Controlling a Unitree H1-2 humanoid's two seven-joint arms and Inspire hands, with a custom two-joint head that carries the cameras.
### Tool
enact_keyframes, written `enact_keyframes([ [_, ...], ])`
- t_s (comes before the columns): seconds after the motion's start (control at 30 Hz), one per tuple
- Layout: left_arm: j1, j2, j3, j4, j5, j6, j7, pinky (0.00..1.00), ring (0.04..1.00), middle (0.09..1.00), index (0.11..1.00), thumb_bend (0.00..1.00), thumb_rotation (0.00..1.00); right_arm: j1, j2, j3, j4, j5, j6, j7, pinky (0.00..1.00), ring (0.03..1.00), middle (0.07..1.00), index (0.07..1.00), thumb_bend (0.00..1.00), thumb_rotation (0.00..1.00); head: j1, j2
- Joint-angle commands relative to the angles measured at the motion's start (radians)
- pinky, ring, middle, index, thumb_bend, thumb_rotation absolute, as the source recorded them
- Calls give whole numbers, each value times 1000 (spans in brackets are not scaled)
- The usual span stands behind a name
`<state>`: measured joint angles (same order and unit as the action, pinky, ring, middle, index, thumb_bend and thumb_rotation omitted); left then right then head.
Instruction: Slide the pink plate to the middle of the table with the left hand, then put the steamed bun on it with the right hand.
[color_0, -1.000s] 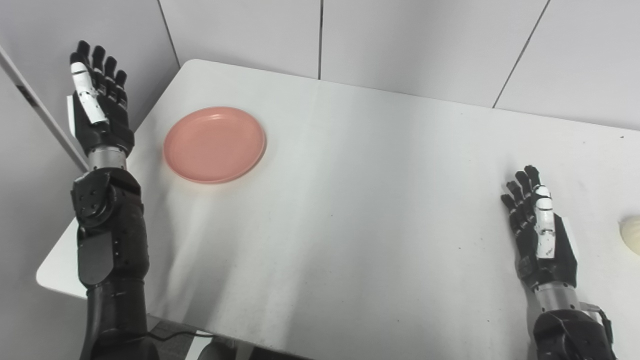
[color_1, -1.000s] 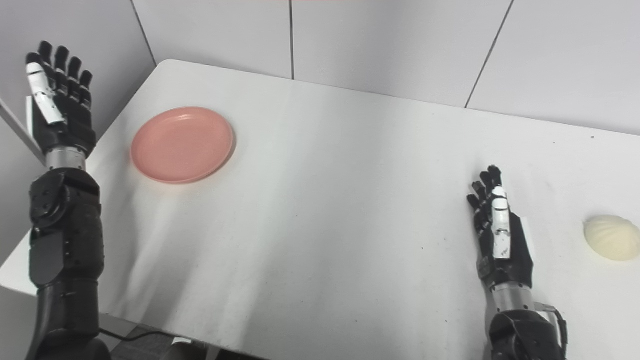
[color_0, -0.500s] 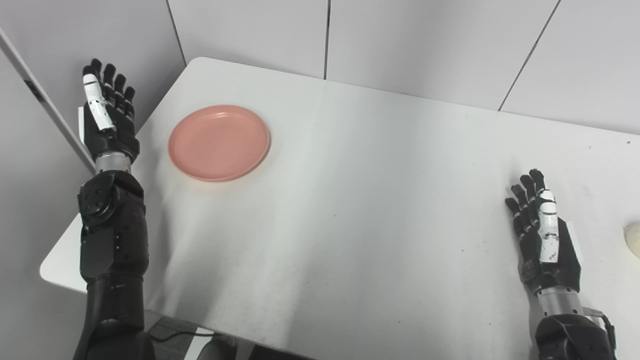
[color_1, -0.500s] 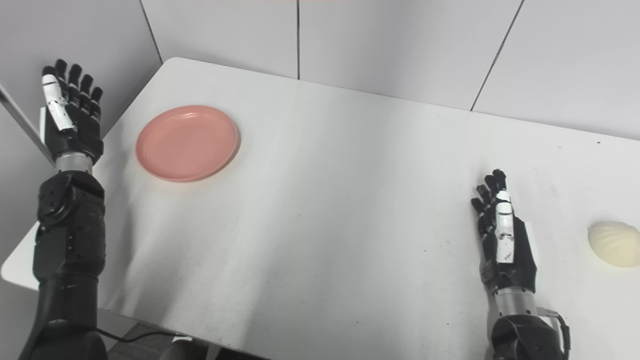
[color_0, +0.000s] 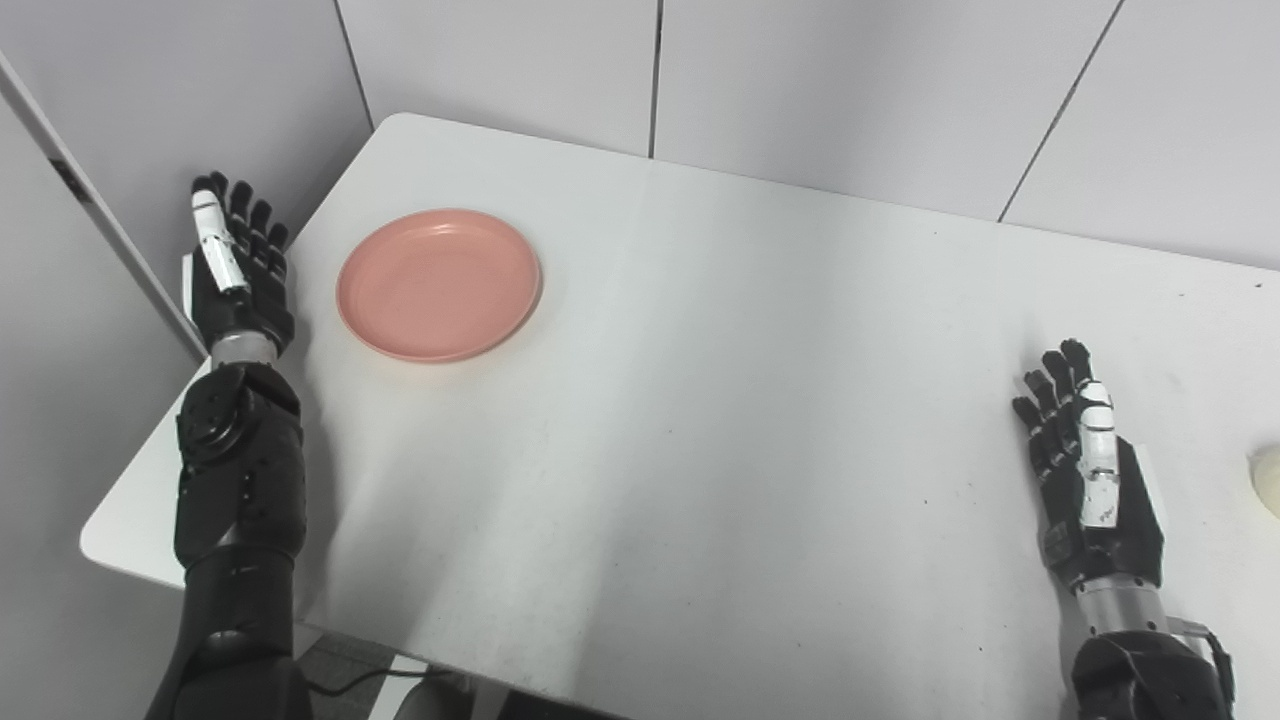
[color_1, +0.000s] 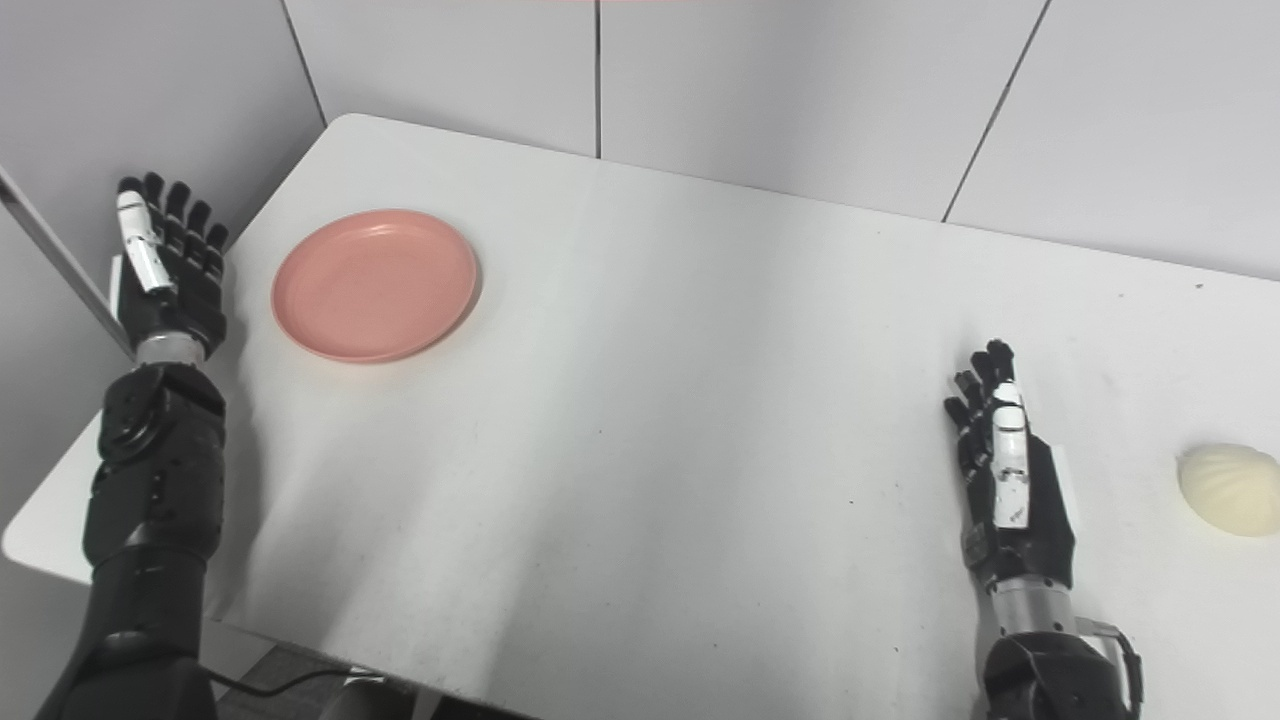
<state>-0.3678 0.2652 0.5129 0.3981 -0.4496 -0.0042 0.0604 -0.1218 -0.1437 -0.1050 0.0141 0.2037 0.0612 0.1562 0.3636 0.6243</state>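
The round pink plate (color_0: 439, 284) lies flat near the table's far left corner. My left hand (color_0: 238, 275) is open, fingers straight and pointing away, at the table's left edge just left of the plate and apart from it. A cream steamed bun (color_1: 1228, 490) rests on the table at the far right; the left eye view shows only a sliver of the bun (color_0: 1267, 480). Left of the bun, with a gap between them, my right hand (color_1: 1010, 480) stands open on its edge and holds nothing.
The white table (color_0: 700, 400) has a rounded far left corner and a near left corner close to my left forearm (color_0: 238, 480). Grey wall panels (color_0: 800, 80) stand behind and to the left of it.
My left hand has come down and moved right, from raised beside the table to the table's left edge near the plate. The camera shifted a little early on. Plate, bun and right hand stay put.
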Motion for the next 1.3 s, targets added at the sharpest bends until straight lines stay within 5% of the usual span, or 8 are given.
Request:
enact_keyframes([
  [0.0,-39,34,0,8,0,-40,-13,1000,1000,1000,1000,426,1000,15,-15,-9,-8,-10,18,-14,1000,1000,1000,1000,116,1000,0,-1],
  [0.4,-39,19,-37,49,9,-21,-26,1000,1000,995,1000,416,1000,15,-8,-8,-8,-24,14,-21,1000,1000,1000,1000,114,1000,-5,-3],
  [1.27,-51,-85,-241,43,101,26,-61,1000,983,978,984,402,1000,25,7,5,-31,-25,8,-31,1000,1000,1000,1000,112,1000,-45,6],
])
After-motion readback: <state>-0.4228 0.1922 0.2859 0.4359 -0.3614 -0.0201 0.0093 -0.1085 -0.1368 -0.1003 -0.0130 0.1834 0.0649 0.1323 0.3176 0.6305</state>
